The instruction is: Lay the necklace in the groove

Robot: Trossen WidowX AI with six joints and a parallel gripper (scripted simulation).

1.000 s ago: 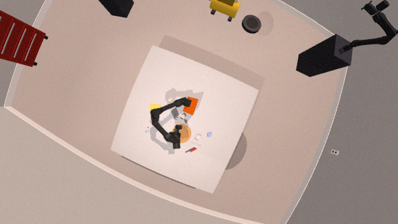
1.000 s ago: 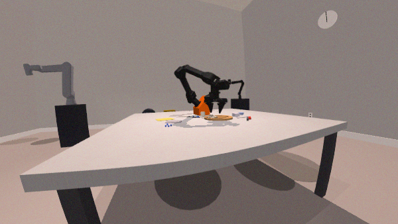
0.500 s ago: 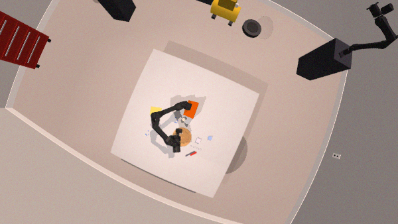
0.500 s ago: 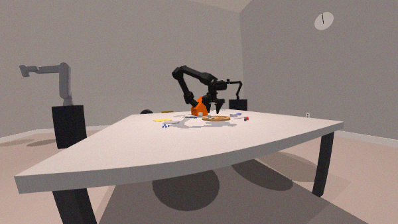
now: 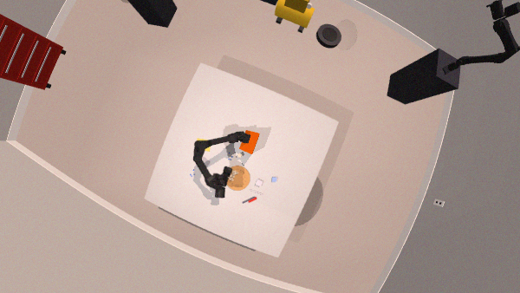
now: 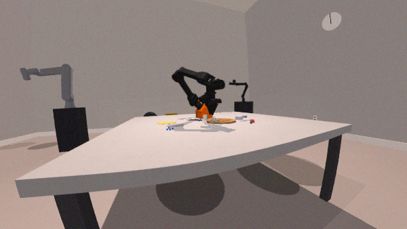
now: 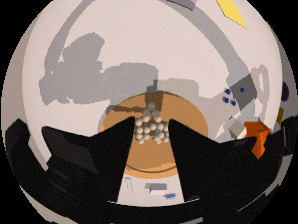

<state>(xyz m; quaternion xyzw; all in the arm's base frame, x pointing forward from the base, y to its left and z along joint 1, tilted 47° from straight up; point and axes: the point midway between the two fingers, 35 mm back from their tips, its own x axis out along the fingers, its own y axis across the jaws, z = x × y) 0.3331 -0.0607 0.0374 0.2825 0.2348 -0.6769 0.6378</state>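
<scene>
The round orange-brown bead board (image 5: 243, 179) (image 6: 228, 120) (image 7: 195, 125) lies on the white table. The pearl bead necklace (image 5: 233, 175) (image 6: 214, 119) (image 7: 145, 131) is bunched over the board, with several pale beads close together on the side of the board near the arm in the top view. In the wrist view the bunch shows in the gap between the fingertips, and the fingers may hide part of it. My gripper (image 7: 152, 121) is partly open above the board, its fingertips apart on either side of the visible beads. Any contact with them is unclear.
An orange block (image 5: 250, 142) (image 6: 202, 112) (image 7: 258, 134) stands by the arm's base. Small blue beads (image 6: 169, 129) (image 7: 230, 97) and a yellow sheet (image 6: 166, 122) (image 7: 231, 12) lie on the table. A red-tipped tool (image 5: 252, 199), a pale square (image 5: 258, 183) and a blue block (image 5: 274, 179) lie beyond the board.
</scene>
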